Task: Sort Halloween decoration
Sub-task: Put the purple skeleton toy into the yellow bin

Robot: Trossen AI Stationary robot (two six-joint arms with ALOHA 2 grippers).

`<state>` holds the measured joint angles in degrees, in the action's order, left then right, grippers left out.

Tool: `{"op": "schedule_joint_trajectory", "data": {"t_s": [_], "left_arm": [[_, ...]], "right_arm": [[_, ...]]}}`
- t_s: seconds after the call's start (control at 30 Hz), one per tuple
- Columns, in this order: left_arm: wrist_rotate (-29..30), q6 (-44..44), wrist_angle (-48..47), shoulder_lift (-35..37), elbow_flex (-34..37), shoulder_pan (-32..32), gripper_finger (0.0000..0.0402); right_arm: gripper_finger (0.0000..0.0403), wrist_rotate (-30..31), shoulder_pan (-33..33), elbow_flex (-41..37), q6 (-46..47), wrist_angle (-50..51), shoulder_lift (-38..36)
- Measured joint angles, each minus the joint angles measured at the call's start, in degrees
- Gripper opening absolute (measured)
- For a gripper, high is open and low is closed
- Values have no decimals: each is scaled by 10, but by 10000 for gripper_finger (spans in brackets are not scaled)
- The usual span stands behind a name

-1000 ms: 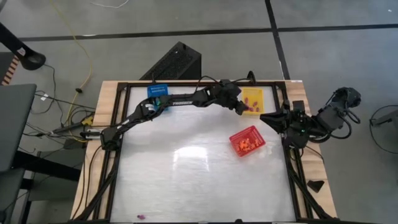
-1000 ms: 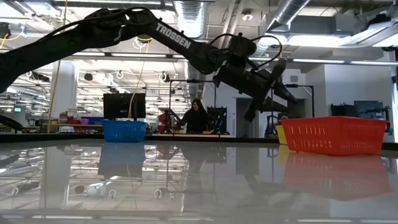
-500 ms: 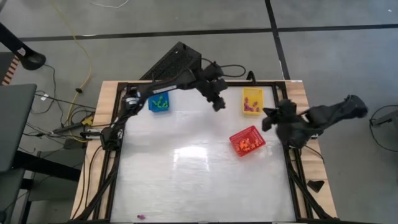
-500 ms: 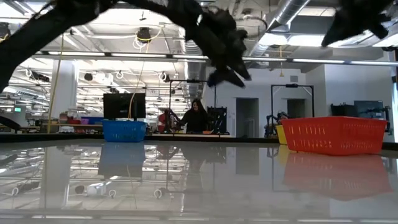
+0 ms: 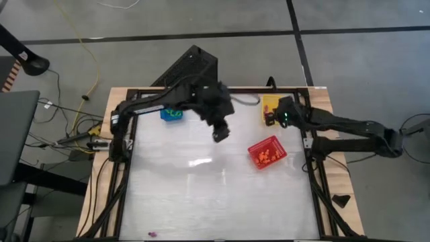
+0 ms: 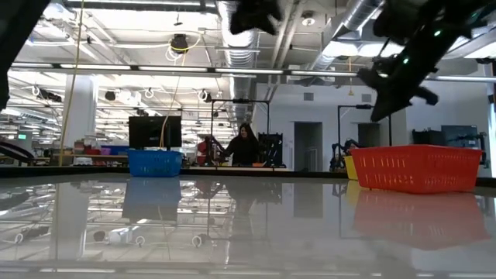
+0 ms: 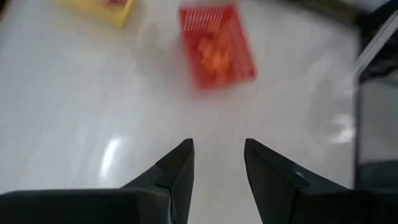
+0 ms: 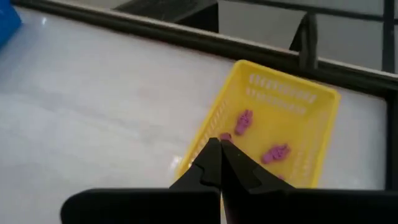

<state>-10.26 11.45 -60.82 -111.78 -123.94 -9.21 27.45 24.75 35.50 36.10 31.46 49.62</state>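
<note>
While my right tool (image 8: 219, 163) hangs pinched shut, empty, over the yellow perforated plastic basket (image 8: 309, 106) of purple pieces (image 8: 243, 121), left tool (image 7: 217, 163) hovers narrowly parted above bare surface (image 7: 74, 106).

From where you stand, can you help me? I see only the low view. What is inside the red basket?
Observer: The red basket holds orange pieces, seen from above.
Operator: Where is the right gripper, and is it open?
Observer: The right gripper is shut, above the yellow basket.
Operator: Is something in that basket?
Observer: Yes, purple pieces lie inside.
Operator: And the left gripper?
Observer: The left gripper is open and empty, over bare table.
</note>
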Motion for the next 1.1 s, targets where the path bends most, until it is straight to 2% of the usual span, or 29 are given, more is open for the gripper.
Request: {"op": "schedule_joint_trajectory", "data": {"t_s": [0.13, 0.23, 0.37, 0.5, 0.63, 0.77, 0.9, 1.1], "left_arm": [[89, 11, -158, 23, 4, 30, 129], [114, 41, -287, 22, 6, 55, 129], [91, 77, -274, 32, 24, 122, 129], [134, 138, -290, 39, 59, 177, 129], [151, 213, -285, 58, 146, 217, 129], [120, 284, -290, 97, 260, 259, 129], [82, 367, -234, 151, 380, 307, 129], [-43, 530, -91, 244, 532, 401, 129]], "right_arm": [[19, -87, 86, -2, -71, -77, 67], [19, -125, 123, -2, -92, -125, 129], [19, -126, 145, -2, -105, -159, 190], [19, -130, 162, -2, -109, -193, 236], [19, -149, 176, 1, -108, -222, 283], [19, -174, 173, 14, -115, -235, 331], [19, -201, 156, 33, -120, -280, 359], [19, -209, 122, 71, -120, -288, 380]]}}
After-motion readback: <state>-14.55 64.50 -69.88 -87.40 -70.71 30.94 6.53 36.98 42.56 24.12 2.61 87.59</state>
